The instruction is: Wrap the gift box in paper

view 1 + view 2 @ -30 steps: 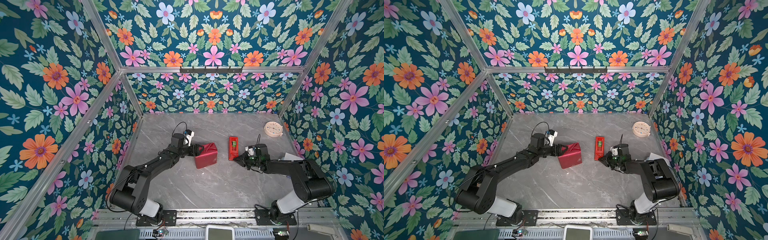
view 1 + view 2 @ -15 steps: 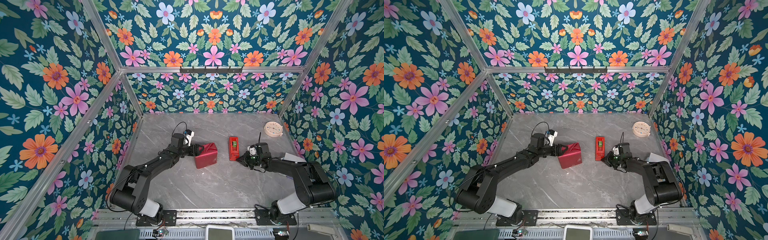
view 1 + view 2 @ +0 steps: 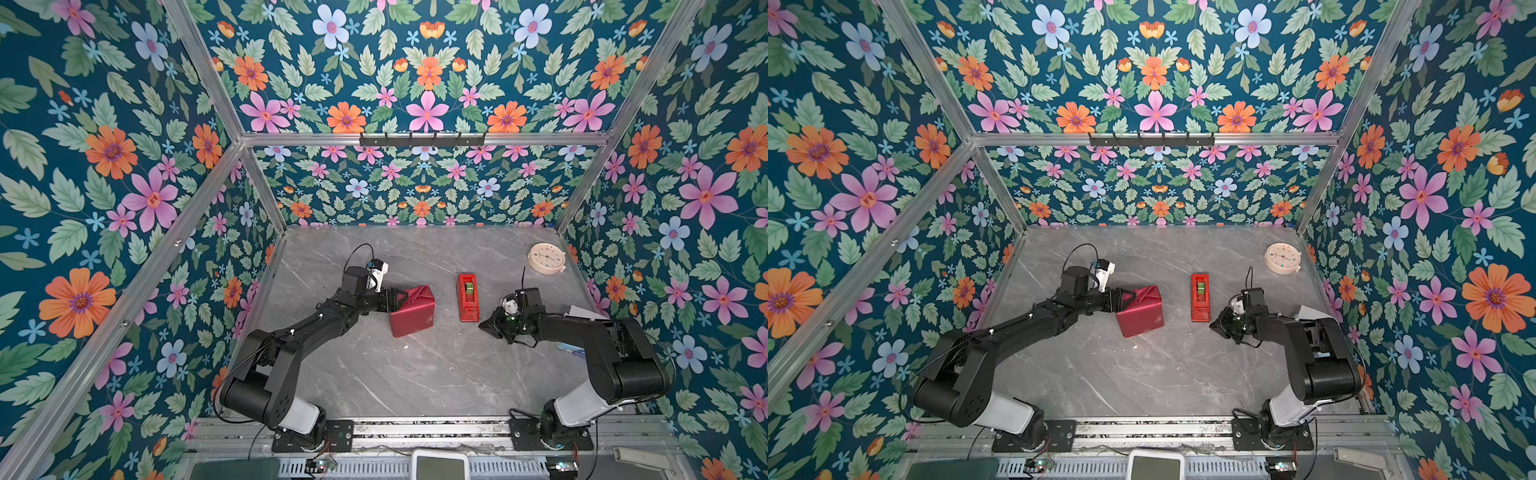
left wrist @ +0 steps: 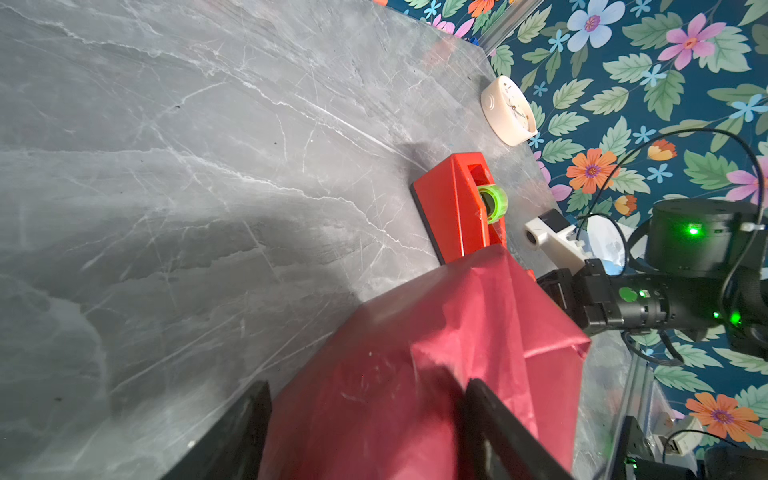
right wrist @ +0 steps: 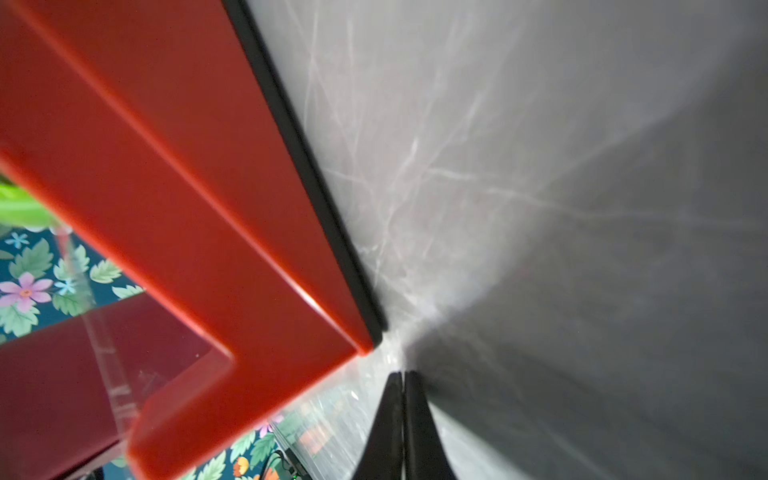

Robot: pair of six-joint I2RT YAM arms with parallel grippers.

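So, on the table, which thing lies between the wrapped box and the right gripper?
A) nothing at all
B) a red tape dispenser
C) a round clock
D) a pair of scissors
B: in both top views the red tape dispenser lies between the wrapped box and the right gripper, while the clock lies far back near the wall.

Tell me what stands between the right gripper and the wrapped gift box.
The red tape dispenser: its near end sits just ahead of the shut right gripper, partly between it and the wrapped gift box. Nothing else visible lies between them.
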